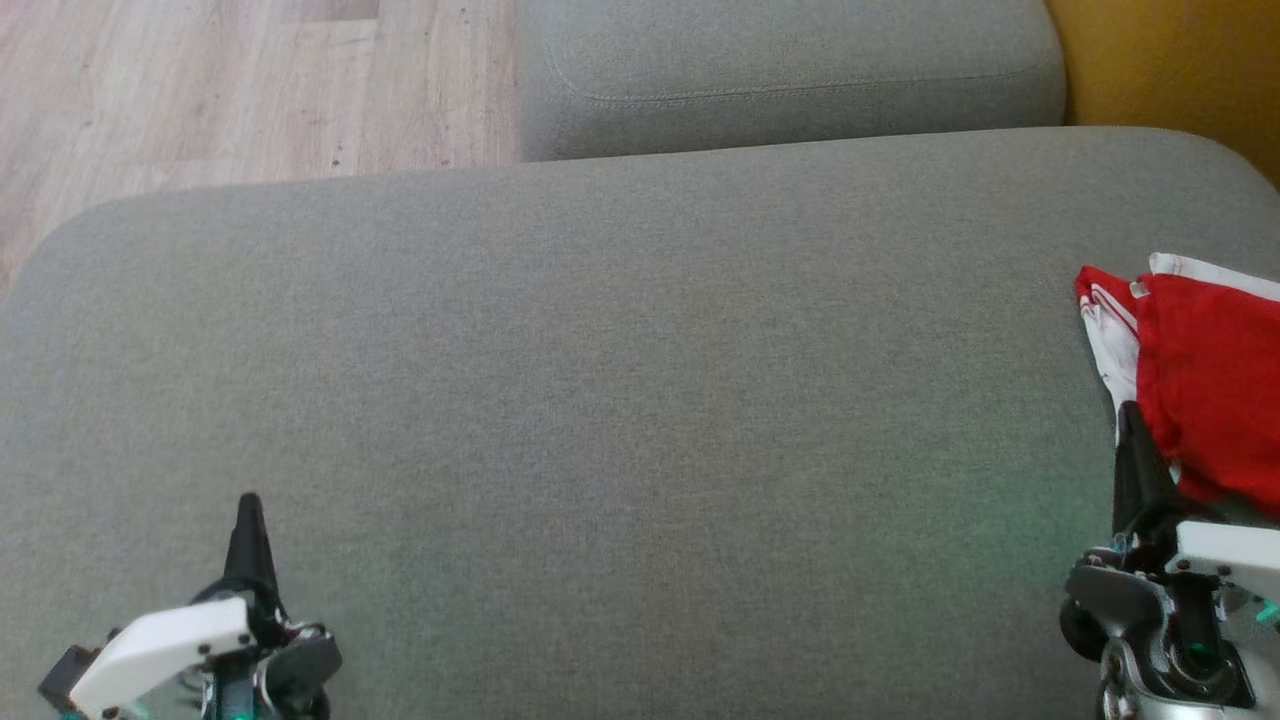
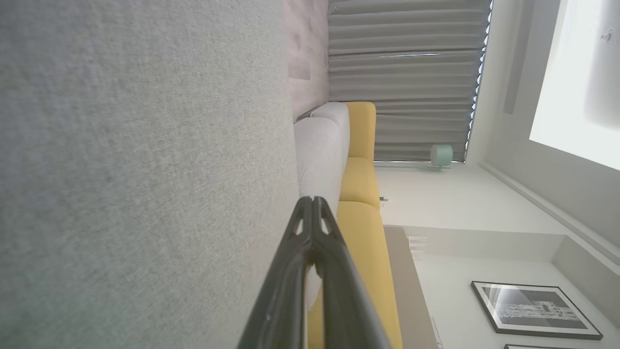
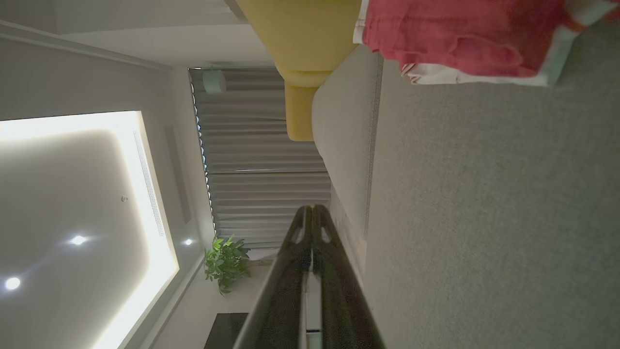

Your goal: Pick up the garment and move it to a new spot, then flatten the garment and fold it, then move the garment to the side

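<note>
A red garment (image 1: 1205,385) with white striped trim lies folded at the right edge of the grey sofa seat (image 1: 620,400); in the right wrist view the garment (image 3: 460,39) sits at the top. My right gripper (image 1: 1130,415) is shut and empty, its tip just beside the garment's near-left edge; whether it touches the cloth I cannot tell. Its fingers (image 3: 295,252) press together in the right wrist view. My left gripper (image 1: 248,505) is shut and empty at the lower left, above bare cushion. Its fingers (image 2: 300,228) meet at the tip.
A second grey cushion (image 1: 790,70) stands behind the seat. Wooden floor (image 1: 200,90) lies at the upper left, a yellow cushion (image 1: 1180,60) at the upper right. Yellow sofa parts (image 2: 361,179) and curtains (image 2: 402,72) appear in the left wrist view.
</note>
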Controlling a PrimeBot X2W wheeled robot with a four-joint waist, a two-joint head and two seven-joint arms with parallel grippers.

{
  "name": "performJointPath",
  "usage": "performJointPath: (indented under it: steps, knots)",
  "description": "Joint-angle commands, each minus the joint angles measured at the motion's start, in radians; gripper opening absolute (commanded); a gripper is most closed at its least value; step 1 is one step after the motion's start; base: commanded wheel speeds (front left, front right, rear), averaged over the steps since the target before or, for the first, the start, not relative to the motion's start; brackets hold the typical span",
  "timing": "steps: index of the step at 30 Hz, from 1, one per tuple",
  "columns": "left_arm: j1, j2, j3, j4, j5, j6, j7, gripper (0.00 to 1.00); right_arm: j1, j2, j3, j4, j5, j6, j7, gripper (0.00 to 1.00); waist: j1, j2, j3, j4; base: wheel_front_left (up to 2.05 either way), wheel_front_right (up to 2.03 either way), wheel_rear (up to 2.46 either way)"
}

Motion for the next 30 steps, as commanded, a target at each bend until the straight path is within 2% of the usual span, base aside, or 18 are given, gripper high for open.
performJointPath:
  steps: [1,30]
  knots:
    - [-0.054,0.009,0.042,-0.038,-0.010,-0.007,0.007,0.00,-0.020,-0.004,0.020,-0.043,0.012,-0.001,0.007,0.00,0.0000,0.0000,0.000,0.000,0.00,0.00,0.00]
    - [-0.054,0.009,0.042,-0.038,-0.010,-0.007,0.007,0.00,-0.020,-0.004,0.020,-0.043,0.012,-0.001,0.006,0.00,0.0000,0.0000,0.000,0.000,0.00,0.00,0.00]
